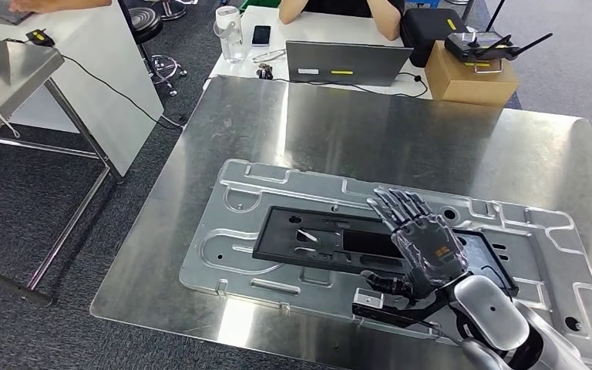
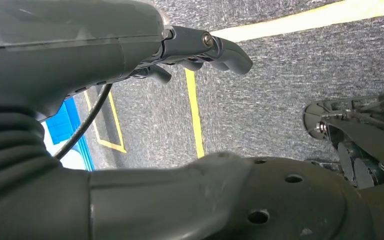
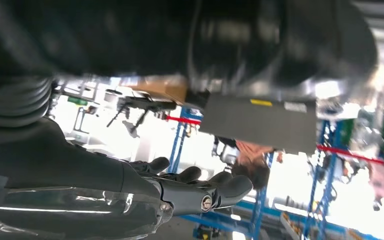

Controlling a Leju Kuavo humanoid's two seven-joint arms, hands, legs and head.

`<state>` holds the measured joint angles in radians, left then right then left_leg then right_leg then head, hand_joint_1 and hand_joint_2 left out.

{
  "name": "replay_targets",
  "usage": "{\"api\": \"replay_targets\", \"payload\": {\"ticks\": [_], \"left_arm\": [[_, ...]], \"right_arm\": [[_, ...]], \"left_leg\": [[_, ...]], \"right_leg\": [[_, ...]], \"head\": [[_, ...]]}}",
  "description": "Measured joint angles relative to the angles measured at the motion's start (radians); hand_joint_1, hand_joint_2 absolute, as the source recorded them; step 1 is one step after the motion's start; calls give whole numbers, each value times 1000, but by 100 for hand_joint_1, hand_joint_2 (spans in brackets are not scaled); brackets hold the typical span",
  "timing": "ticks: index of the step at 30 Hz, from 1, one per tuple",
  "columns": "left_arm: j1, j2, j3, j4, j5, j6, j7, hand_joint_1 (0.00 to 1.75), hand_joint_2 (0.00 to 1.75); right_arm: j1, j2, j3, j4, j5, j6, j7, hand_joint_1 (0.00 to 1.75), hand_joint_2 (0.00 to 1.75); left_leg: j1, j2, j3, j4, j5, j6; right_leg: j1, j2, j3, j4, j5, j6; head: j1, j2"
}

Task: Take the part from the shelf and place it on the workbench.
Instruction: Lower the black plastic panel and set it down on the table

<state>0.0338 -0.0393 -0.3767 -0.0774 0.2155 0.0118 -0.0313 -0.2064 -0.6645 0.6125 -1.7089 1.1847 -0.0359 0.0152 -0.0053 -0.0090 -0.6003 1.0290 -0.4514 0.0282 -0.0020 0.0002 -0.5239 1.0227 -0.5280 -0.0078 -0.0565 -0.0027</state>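
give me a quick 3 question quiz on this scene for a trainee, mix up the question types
1. True or false: the silver metal panel lies flat on the steel workbench.
2. Multiple choice: what lies on top of the silver panel? A) a laptop B) a black frame part C) a water bottle
3. Fill in: the right hand is above the black frame part with its fingers ____.

Key:
1. True
2. B. The laptop and water bottle stand on the white table beyond the workbench.
3. Spread; the head view shows nothing held in them.
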Motion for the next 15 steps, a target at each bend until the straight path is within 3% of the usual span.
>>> {"api": "replay_targets", "payload": {"ticks": [12, 15], "left_arm": [[0, 0, -7, 0, 0, 0, 0, 0, 0], [0, 1, -11, 0, 0, 0, 0, 0, 0]], "right_arm": [[4, 0, 7, -59, -4, -27, -8, 0, 0], [13, 0, 8, -87, -4, -51, -10, 0, 0]], "left_leg": [[0, 0, 0, 0, 0, 0], [-4, 0, 0, 4, -4, 7]], "right_leg": [[2, 0, 0, 0, 0, 0], [-3, 0, 2, -4, 0, 5]], "head": [[0, 0], [0, 0]]}}
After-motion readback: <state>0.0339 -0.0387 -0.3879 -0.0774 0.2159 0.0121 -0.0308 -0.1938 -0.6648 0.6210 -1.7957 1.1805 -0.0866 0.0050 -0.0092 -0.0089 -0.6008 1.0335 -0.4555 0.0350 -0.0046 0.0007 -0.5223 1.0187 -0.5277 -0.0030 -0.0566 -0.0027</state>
